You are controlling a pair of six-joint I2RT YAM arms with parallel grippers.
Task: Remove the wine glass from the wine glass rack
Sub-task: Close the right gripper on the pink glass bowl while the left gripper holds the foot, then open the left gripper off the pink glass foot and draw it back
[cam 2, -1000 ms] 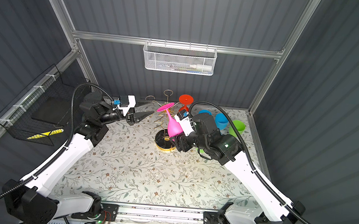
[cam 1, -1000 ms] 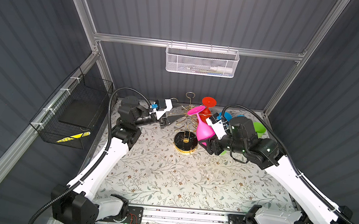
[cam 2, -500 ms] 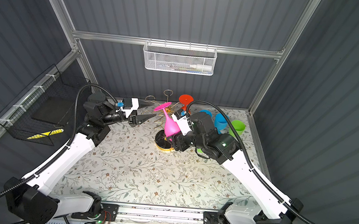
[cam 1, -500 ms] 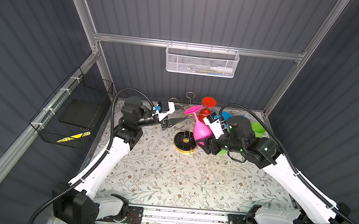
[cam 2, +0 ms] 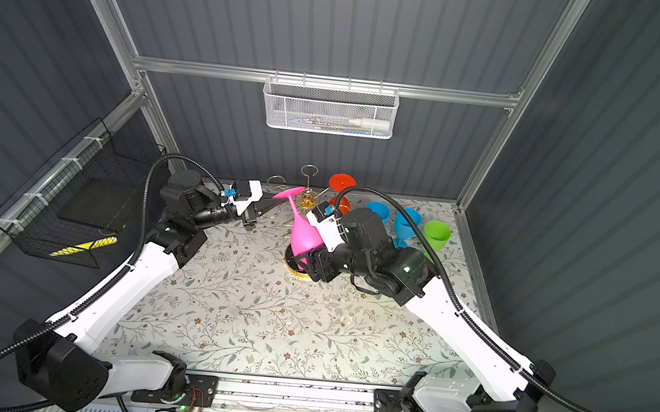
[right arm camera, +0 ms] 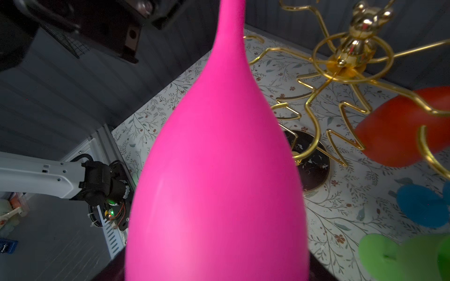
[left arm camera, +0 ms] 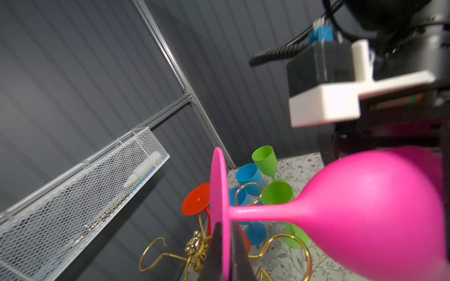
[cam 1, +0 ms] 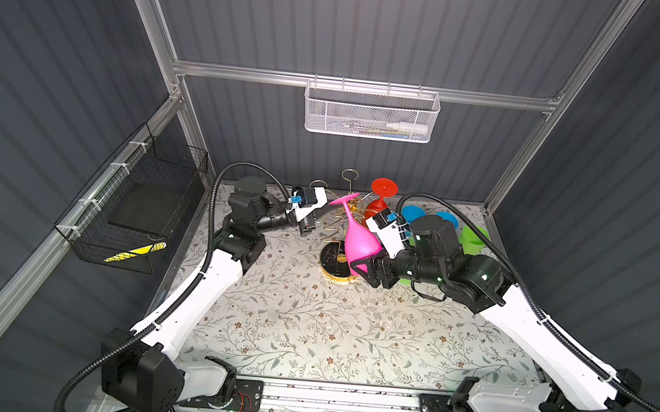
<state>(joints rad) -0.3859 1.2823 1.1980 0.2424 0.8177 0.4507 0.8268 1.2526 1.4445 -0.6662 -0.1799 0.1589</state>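
Clamping the foot rim of the pink wine glass (cam 1: 360, 241), the left end effector (left arm camera: 226, 226) is pinched tight. The glass tilts foot-up just beside the gold wine glass rack (cam 1: 333, 257), its bowl gripped by the right end effector (cam 1: 366, 261). 1 red wine glass (cam 1: 381, 198) hangs on the rack's far side.

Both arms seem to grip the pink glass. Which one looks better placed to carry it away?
Probably the right. The right gripper clasps the glass by its wide bowl; the left gripper only pinches the edge of its thin foot.
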